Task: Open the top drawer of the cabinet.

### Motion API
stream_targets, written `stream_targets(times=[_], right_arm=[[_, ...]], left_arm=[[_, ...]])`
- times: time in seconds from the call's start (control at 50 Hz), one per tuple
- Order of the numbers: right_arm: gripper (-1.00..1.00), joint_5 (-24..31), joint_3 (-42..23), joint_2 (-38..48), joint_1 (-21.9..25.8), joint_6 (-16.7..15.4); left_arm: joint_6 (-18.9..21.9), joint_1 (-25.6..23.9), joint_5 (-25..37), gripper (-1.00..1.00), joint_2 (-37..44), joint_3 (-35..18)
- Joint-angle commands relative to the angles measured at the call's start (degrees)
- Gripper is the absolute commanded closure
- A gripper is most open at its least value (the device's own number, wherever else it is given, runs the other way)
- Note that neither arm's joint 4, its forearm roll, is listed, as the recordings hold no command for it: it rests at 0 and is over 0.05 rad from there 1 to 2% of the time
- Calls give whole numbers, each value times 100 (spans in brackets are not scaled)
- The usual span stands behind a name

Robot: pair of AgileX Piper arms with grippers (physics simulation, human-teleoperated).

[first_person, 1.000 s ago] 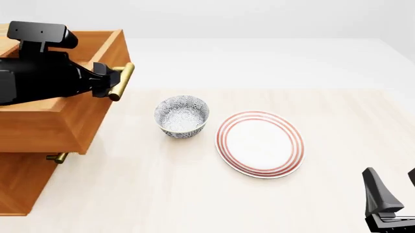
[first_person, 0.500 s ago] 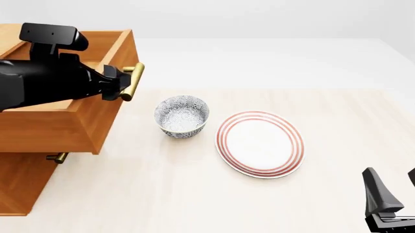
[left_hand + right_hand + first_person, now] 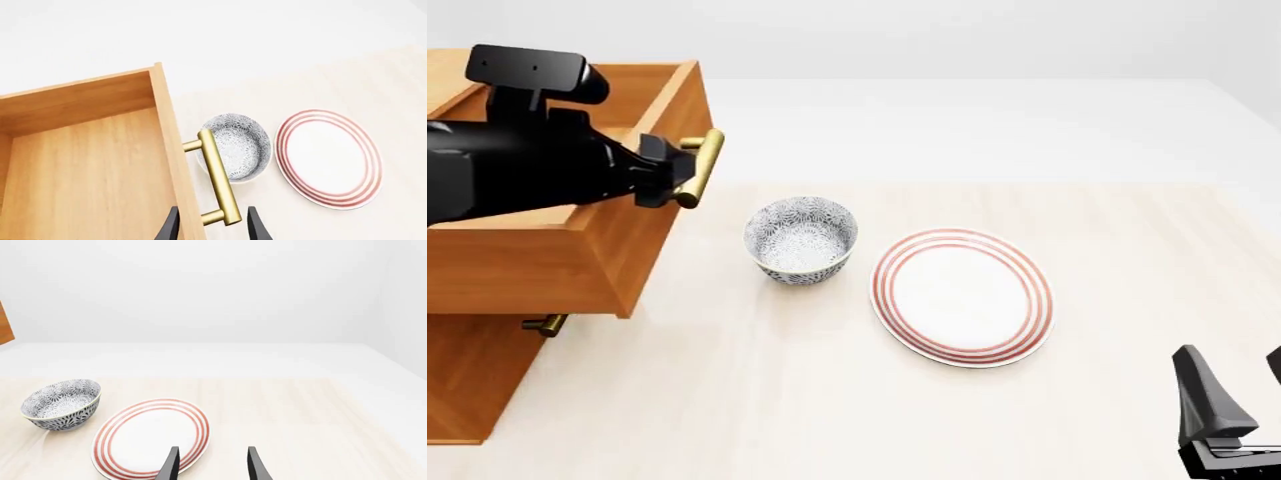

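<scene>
top drawer [image 3: 554,255]: orange-brown wood with visible grain, smooth satin finish
bar handle [image 3: 218,184]: brass-coloured metal, softly shiny
cabinet [image 3: 461,385]: the same orange-brown wood
bowl [image 3: 802,239]: glazed, ceramic-looking, fine dark pattern on white
plate [image 3: 962,296]: smooth white with red rings, slight gloss
table [image 3: 827,420]: pale wood grain, matt
left gripper [image 3: 665,172]: black, matt, plastic-looking

The pale wooden surface [image 3: 827,400] is carrying the cabinet [image 3: 467,380] at its left edge, a patterned bowl [image 3: 802,240] and, just beside it, a red-ringed plate [image 3: 962,296].
</scene>
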Motion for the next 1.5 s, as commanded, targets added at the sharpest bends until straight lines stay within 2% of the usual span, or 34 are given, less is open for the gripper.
stream_targets(times=[0.02, 0.22, 0.68, 0.72, 1.3, 1.5], right_arm=[[-100, 10, -1, -10, 0, 1], [-100, 11, -1, -11, -2, 1], [-100, 10, -1, -11, -1, 2], [-100, 10, -1, -11, 0, 1], [-100, 10, -1, -11, -1, 1], [-100, 10, -1, -10, -1, 2]], left_arm=[[408, -168, 174, -100, -195, -276], [519, -127, 400, -100, -266, -497], [687, -54, 590, -100, -560, -628], [560, 4, 588, -100, -645, -604], [618, 176, 655, -100, -1473, -493], [664, 243, 722, -100, -1615, -625]])
